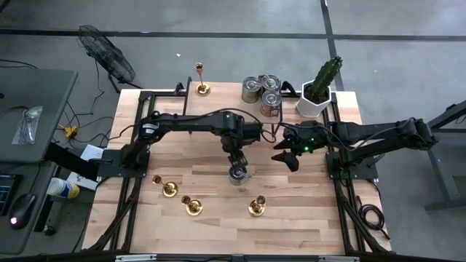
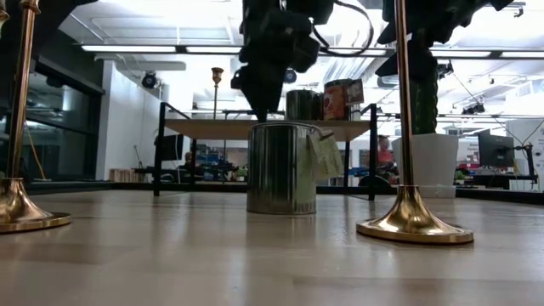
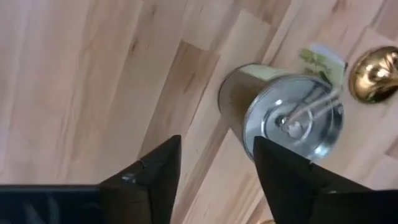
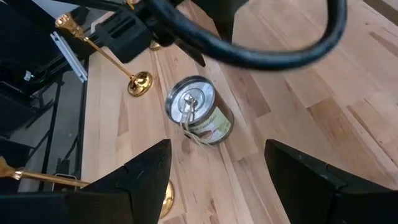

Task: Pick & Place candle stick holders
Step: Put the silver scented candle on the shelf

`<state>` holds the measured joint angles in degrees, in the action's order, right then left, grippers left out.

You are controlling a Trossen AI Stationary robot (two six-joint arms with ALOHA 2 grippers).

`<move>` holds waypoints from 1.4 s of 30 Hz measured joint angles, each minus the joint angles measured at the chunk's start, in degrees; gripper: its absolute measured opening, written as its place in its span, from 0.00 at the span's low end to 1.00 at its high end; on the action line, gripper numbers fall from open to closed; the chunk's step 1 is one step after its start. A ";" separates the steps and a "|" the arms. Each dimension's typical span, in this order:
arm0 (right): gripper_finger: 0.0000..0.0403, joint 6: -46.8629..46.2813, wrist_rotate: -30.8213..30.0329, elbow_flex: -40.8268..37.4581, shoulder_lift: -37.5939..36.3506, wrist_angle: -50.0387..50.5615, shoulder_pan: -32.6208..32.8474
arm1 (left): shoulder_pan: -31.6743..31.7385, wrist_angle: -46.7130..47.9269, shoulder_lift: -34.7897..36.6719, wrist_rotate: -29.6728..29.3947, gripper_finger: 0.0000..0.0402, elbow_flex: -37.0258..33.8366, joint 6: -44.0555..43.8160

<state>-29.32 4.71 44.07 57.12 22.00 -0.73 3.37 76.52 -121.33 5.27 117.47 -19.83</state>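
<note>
Three gold candle stick holders stand upright on their round bases on the table's near part (image 1: 170,189) (image 1: 193,206) (image 1: 256,207); another stands at the far edge (image 1: 202,87). At least three show in the low view (image 2: 414,223) (image 2: 17,208). My left gripper (image 1: 237,161) (image 3: 217,146) is open and points down, just above a silver-topped tin can (image 1: 239,175) (image 3: 280,115) that stands on the table mid-way. The can lies to one finger's side, not between the fingers. My right gripper (image 1: 287,156) (image 4: 217,149) hangs open to the can's right, holding nothing.
Three more tin cans (image 1: 262,91) and a potted cactus (image 1: 318,94) stand at the far edge. Black frame rails (image 1: 135,145) (image 1: 336,156) run along the table's left and right sides. Bare wood lies between the holders and the near edge.
</note>
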 joint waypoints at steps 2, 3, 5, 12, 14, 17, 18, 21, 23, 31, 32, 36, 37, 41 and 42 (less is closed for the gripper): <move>0.62 0.00 -0.02 0.00 0.00 0.30 0.00 | -0.04 0.24 -0.68 -0.32 0.51 0.00 -0.09; 0.62 0.00 -0.02 0.00 0.00 0.26 -0.02 | -0.06 0.54 -1.17 -0.66 0.51 0.00 -0.09; 0.62 0.00 -0.02 0.00 0.00 0.36 -0.01 | -0.06 0.17 -2.15 -0.84 0.51 0.02 -0.11; 0.62 0.00 -0.02 0.00 0.00 0.59 -0.02 | -0.19 0.27 -3.16 -0.27 0.52 0.04 0.00; 0.62 0.00 -0.03 0.00 0.00 0.61 0.00 | -0.47 0.00 -3.18 -0.26 0.52 0.04 0.12; 0.62 0.00 -0.04 0.00 0.00 0.69 0.00 | -0.86 -0.29 -3.14 0.44 0.52 0.04 0.27; 0.62 0.00 -0.04 0.00 0.00 0.70 0.00 | -0.91 -0.20 -3.14 0.57 0.52 0.04 0.35; 0.62 0.00 -0.07 0.00 0.00 0.72 0.00 | -1.36 -0.12 -3.14 0.57 0.52 0.04 0.79; 0.62 0.00 -0.07 0.00 0.00 0.70 0.00 | -1.66 -0.20 -3.26 0.61 0.52 0.04 1.58; 0.62 0.00 -0.09 0.00 0.00 0.89 0.00 | -1.92 -0.94 -3.95 -1.35 0.52 0.06 1.62; 0.62 -0.01 -0.09 0.00 0.00 0.89 -0.01 | -1.90 -0.82 -3.97 -1.36 0.52 0.04 1.62; 0.62 -0.68 -0.07 0.00 0.00 0.94 0.00 | -1.92 -0.87 -4.29 -1.34 0.52 0.07 2.05; 0.62 -0.70 -0.07 0.00 0.00 0.92 0.00 | -1.92 -1.06 -4.53 -1.34 0.52 0.07 2.04; 0.62 -0.74 -0.04 -0.02 0.00 1.18 0.00 | -1.92 -1.45 -4.71 -1.34 0.52 0.04 2.20; 0.62 -0.74 -0.04 -0.02 0.00 1.23 0.00 | -1.92 -1.75 -4.69 -1.41 0.52 0.04 2.21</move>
<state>-30.06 4.67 44.05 57.12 23.23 -0.73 1.45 74.77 -126.02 3.85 117.51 -17.63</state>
